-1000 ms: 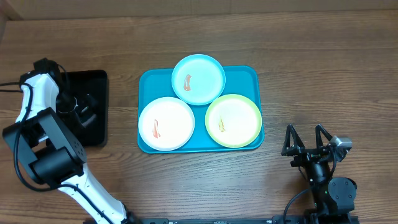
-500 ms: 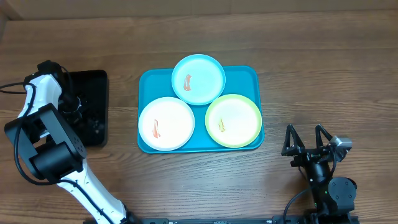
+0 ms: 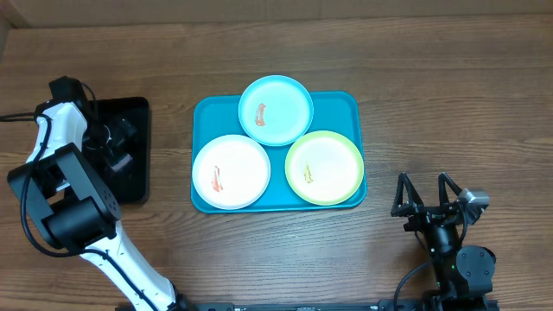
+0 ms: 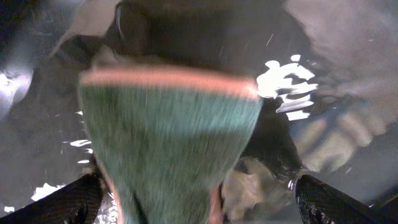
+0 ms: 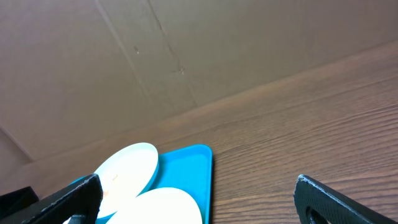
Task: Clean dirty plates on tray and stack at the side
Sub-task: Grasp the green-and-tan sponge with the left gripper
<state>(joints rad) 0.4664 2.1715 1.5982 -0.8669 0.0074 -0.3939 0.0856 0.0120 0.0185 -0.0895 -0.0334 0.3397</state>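
- Your left hand (image 3: pixel 117 142) hangs over the black tray (image 3: pixel 138 112) at the left of the worktop (image 3: pixel 449 86). Its fingers are spread wide around a blurred green sponge (image 4: pixel 168 143), and you cannot tell whether they touch it.
- The turquoise tray (image 3: pixel 346 104) sits mid-worktop. It holds the white plate (image 3: pixel 231 171), the light blue plate (image 3: pixel 276 110) and the yellow-green plate (image 3: pixel 324 167), each of them smeared.
- Your right hand (image 3: pixel 423 186) is well apart from the turquoise tray, wide open and empty.
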